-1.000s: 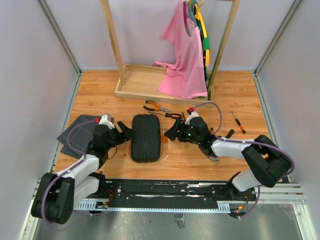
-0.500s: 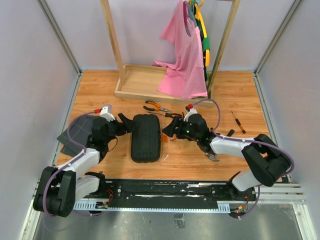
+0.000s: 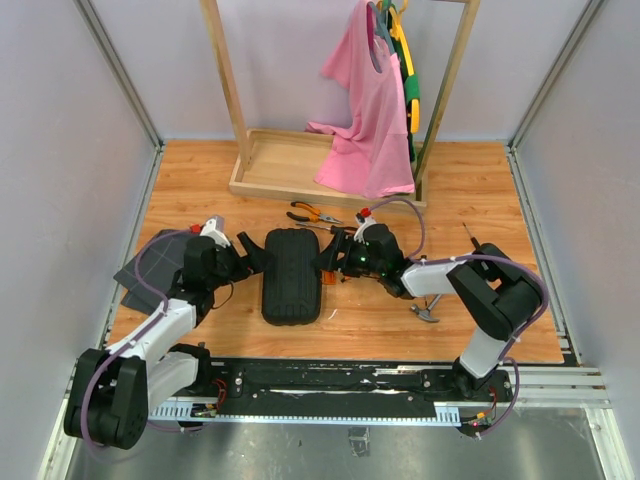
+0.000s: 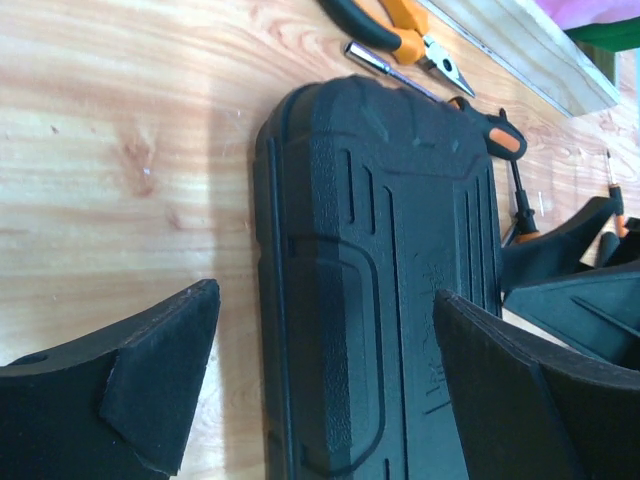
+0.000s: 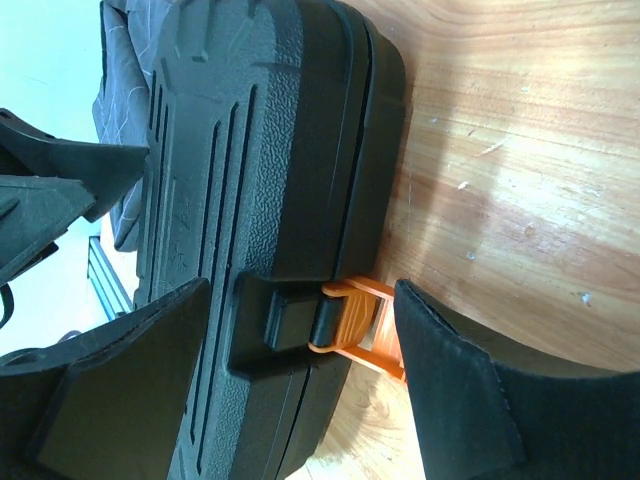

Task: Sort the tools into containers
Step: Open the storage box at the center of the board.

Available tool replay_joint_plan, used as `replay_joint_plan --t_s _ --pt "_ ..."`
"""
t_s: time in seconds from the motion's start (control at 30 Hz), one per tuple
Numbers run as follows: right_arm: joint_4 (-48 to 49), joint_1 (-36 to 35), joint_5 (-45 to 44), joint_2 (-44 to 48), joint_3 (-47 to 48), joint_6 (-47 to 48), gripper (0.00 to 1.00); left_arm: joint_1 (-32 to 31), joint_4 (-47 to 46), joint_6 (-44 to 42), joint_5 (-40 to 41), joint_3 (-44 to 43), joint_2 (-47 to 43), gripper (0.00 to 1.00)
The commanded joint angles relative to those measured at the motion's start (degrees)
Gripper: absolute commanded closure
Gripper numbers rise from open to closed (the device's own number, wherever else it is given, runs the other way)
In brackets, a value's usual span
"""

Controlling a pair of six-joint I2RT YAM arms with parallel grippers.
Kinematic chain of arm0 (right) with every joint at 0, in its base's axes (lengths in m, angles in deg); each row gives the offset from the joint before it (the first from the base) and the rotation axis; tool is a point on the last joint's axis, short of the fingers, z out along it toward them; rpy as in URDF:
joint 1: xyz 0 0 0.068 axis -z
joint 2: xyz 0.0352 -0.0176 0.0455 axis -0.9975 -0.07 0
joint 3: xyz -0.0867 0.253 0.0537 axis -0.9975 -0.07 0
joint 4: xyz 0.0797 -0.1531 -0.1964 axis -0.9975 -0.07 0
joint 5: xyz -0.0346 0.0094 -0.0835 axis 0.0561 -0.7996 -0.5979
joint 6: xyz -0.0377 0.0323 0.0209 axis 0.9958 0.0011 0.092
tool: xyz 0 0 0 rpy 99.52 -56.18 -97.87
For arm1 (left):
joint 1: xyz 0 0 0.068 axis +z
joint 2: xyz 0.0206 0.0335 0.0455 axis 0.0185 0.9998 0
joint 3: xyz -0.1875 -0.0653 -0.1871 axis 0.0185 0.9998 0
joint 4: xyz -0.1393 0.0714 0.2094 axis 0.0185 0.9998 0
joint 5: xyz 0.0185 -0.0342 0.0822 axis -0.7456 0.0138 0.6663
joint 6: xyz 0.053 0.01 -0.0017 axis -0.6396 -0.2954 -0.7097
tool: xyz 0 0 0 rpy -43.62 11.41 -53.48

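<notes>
i am bracketing the shut case point(image 3: 291, 276) from both sides in the middle of the table point(image 3: 450, 180), lid up, because nothing can be sorted until it opens. the left gripper point(image 3: 247, 254) is hovering at the side away from the latch, its jaws spread wide and gripping nothing. in the wrist view the case's long edge is showing between its fingers. i am judging that it is placed there to steady the shell against a push.

the right gripper point(image 3: 335, 263) is facing the opposite side, likewise spread and empty, with the orange latch point(image 5: 350, 322) sitting in the gap between its fingers. the latch is sticking out from the case wall, though i cannot tell whether it is fully freed.

the tools are waiting outside. the pliers point(image 3: 312, 212) and a screwdriver point(image 3: 335, 230) are lying just beyond the case's far end, and the hammer point(image 3: 425, 313) is lying off to the right, well apart from the case. the fabric point(image 3: 150, 262) is lying off to the left, playing no part.
</notes>
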Motion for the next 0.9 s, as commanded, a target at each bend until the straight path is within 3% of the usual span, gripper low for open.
replay_joint_plan --t_s 0.0,0.27,0.87 --pt "5.09 0.51 3.20 -2.20 1.87 -2.84 0.25 -0.79 3.65 2.79 -3.25 0.81 -1.26 0.08" --pt "6.18 0.37 3.89 -3.58 1.76 -3.41 0.34 -8.03 -0.65 6.15 -1.54 3.41 -0.10 0.13" --pt "1.68 4.30 3.59 1.69 -1.81 -0.52 0.33 -14.98 -6.23 7.06 1.53 -4.47 11.83 0.22"
